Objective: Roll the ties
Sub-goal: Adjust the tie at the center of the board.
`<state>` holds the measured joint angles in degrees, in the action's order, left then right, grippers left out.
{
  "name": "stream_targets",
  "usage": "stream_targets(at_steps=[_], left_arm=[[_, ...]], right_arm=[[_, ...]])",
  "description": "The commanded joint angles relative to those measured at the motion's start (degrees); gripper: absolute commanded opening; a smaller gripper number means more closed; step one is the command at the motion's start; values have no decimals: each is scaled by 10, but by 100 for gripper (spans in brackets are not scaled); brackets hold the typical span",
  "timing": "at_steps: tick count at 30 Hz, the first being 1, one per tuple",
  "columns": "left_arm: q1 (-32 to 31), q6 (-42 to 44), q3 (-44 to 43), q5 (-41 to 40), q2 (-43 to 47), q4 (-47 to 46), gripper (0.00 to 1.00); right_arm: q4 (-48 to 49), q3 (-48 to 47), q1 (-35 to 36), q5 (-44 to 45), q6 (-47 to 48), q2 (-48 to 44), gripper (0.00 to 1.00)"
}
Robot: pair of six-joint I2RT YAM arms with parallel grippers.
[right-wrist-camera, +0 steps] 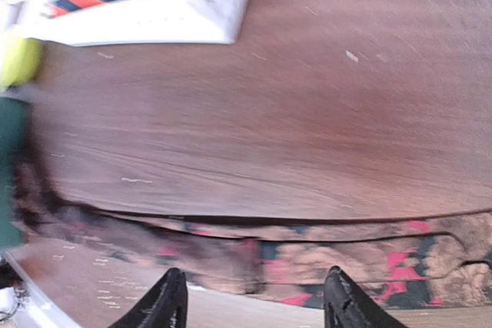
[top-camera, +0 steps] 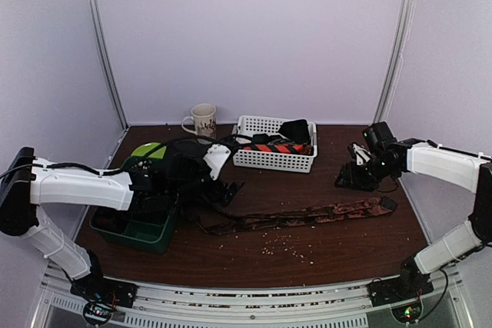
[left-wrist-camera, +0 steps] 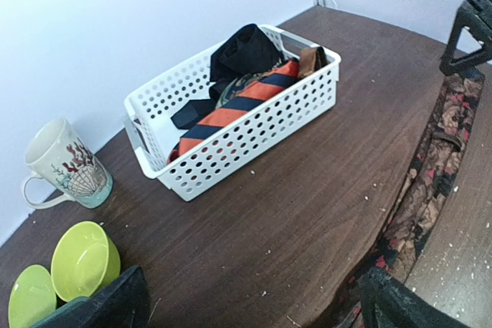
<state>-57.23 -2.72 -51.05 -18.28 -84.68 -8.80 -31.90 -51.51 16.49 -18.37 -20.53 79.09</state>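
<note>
A brown, red-patterned tie lies flat and unrolled across the table's middle, running left to right. My left gripper hovers near its left end, open wide, and the wrist view shows wood between the fingers with the tie running down beside and just inside the right finger. My right gripper is just above the tie's right end and also open. Its fingertips stand apart over the blurred tie, holding nothing. An orange-red and navy striped tie and dark ties sit in the white basket.
The white basket stands at the back centre with a cream mug to its left. Lime-green bowls and a dark green bin lie under my left arm. Pale crumbs dot the wood in front of the tie.
</note>
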Motion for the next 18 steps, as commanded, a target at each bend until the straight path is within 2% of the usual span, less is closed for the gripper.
stream_targets(at_steps=[1,4,10,13,18], left_arm=[[22,-58,-20,23,14,-6,98],[32,-69,-6,36,30,-18,98],[49,-84,-9,77,24,20,98],[49,-85,-8,75,25,35,98],[49,-74,-8,80,23,47,98]], right_arm=[[68,26,33,-87,-57,-29,62],[122,21,86,-106,-105,5,62],[187,-34,191,-104,-166,140,58],[206,-47,214,-108,-182,194,57],[210,-19,210,-109,-182,235,54]])
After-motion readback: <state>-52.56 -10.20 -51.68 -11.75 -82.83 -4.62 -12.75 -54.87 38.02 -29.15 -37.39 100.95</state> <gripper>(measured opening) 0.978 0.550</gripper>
